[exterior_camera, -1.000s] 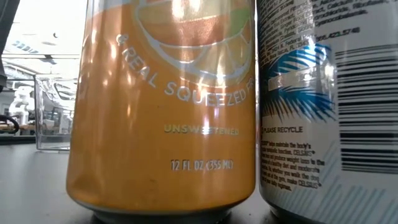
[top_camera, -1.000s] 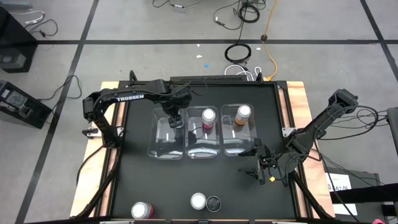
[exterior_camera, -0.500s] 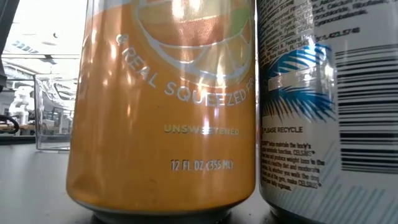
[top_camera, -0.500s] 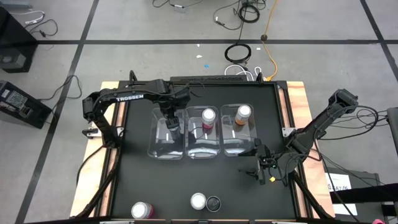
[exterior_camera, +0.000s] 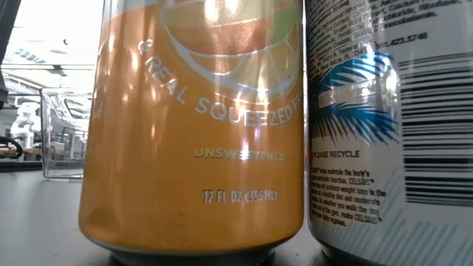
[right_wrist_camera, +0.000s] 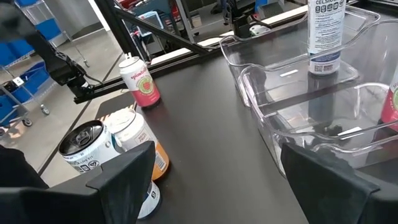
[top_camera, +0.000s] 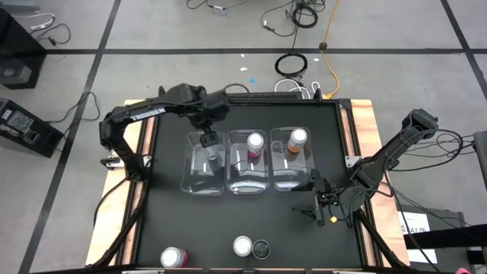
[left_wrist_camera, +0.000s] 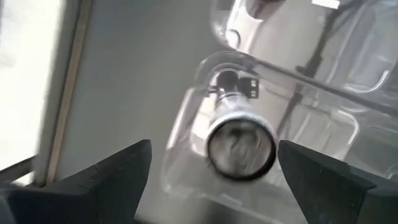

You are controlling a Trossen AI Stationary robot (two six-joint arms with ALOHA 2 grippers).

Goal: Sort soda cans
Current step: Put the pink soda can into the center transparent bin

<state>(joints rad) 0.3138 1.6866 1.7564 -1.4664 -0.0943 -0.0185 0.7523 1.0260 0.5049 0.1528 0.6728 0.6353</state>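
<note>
My left gripper [top_camera: 207, 138] hangs open above the far end of the left clear bin [top_camera: 199, 181]. A white can [left_wrist_camera: 241, 146] stands upright in that bin below and between its spread fingers [left_wrist_camera: 214, 148], untouched. A pink can [top_camera: 255, 142] stands in the middle bin and an orange can [top_camera: 297, 138] in the right bin. At the near edge stand a pink can [top_camera: 173, 257], an orange can [top_camera: 243, 246] and a white and blue can [top_camera: 261, 248]. My right gripper [top_camera: 318, 199] waits open near the table's right side.
The three clear bins [top_camera: 249, 183] sit side by side on the far half of the black table [top_camera: 228, 221]. In the low view the orange can [exterior_camera: 192, 125] and the white and blue can [exterior_camera: 384, 125] fill the picture. Bare table lies between the bins and the near cans.
My left gripper has risen out of the left bin and drawn back a little toward the far edge. The white can stays standing in the bin where the gripper was.
</note>
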